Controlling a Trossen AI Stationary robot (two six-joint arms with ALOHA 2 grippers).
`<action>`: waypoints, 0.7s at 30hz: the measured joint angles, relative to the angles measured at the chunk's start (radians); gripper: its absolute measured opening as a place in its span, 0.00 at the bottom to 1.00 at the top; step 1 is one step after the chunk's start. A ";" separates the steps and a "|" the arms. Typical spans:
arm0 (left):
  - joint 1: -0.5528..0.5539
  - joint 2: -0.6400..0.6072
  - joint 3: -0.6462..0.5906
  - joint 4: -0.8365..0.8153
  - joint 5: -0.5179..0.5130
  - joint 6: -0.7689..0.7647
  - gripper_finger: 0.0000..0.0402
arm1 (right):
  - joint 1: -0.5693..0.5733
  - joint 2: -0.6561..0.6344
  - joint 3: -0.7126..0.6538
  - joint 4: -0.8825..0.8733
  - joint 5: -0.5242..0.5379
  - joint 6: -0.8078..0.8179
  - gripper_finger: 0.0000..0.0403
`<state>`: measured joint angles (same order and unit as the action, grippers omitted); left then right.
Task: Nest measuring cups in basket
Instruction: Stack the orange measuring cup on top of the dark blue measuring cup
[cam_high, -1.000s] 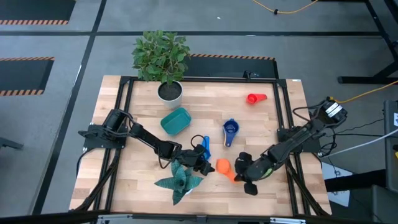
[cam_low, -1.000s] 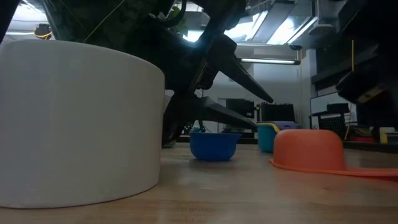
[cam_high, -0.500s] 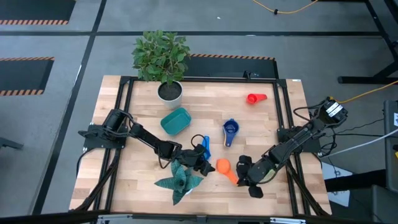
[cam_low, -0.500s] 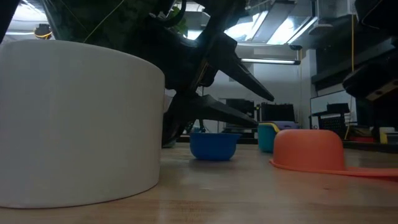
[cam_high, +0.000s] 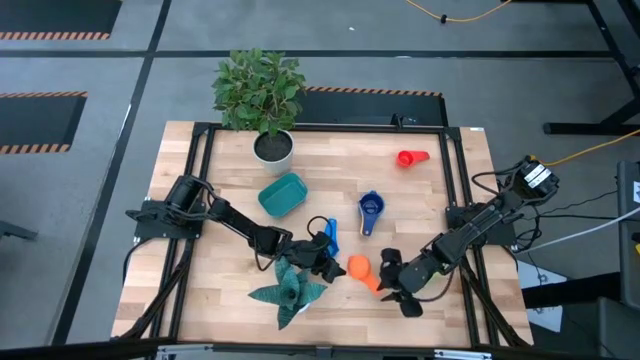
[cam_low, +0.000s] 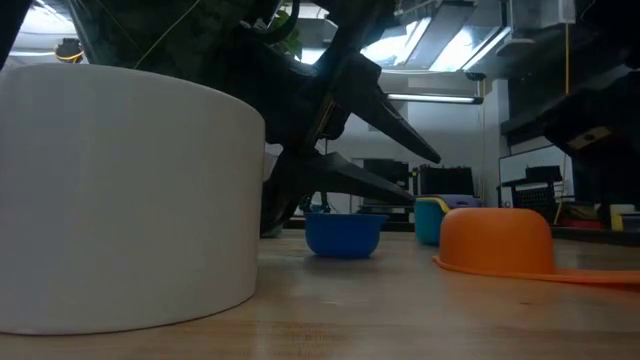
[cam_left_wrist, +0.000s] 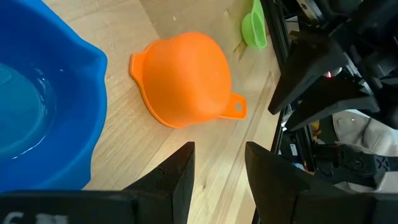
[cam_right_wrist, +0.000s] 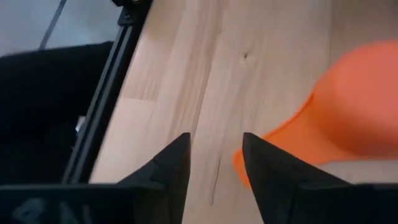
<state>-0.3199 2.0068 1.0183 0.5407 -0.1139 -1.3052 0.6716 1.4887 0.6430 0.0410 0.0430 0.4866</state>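
High view: no readable writing anywhere. Pale wood-plank table (cam_high: 420, 210) in a black frame, on grey floor with orange-and-black hazard strips and a yellow cable. Potted plant (cam_high: 262, 95) at the far edge; teal basket (cam_high: 283, 194) upright just in front of it. Red cup (cam_high: 410, 158) far right, dark blue cup (cam_high: 370, 211) mid-table, orange cup (cam_high: 359, 268) upside down near the front, between both grippers. Left gripper (cam_high: 326, 262) just beside it, next to a blue cup (cam_high: 329, 237). Right gripper (cam_high: 390, 283) close on the other side, by the handle.

Low view: big white pot (cam_low: 125, 195) near left, blue cup (cam_low: 343, 234) and inverted orange cup (cam_low: 497, 240) on the wood, dim room with ceiling lights and monitors behind.

Left wrist view: left fingers (cam_left_wrist: 183, 171) parted, holding nothing; orange cup (cam_left_wrist: 185, 81) ahead, green cup (cam_left_wrist: 255, 28) beyond at the table edge.

Right wrist view: right fingers (cam_right_wrist: 177, 163) spread, empty; orange cup (cam_right_wrist: 336, 112) just beside one tip, apart from it.
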 joint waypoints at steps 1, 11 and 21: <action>0.000 0.000 0.000 0.000 0.000 0.000 0.34 | 0.002 0.000 0.000 0.001 0.000 -0.042 0.37; 0.000 0.000 0.000 0.000 0.000 0.006 0.34 | 0.085 0.000 0.000 -0.007 0.039 -0.471 0.37; 0.000 0.000 0.000 0.000 0.000 0.008 0.34 | 0.128 0.001 0.000 -0.009 0.228 -0.525 0.37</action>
<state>-0.3199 2.0068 1.0183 0.5403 -0.1139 -1.2976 0.7997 1.4894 0.6430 0.0317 0.2710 -0.0387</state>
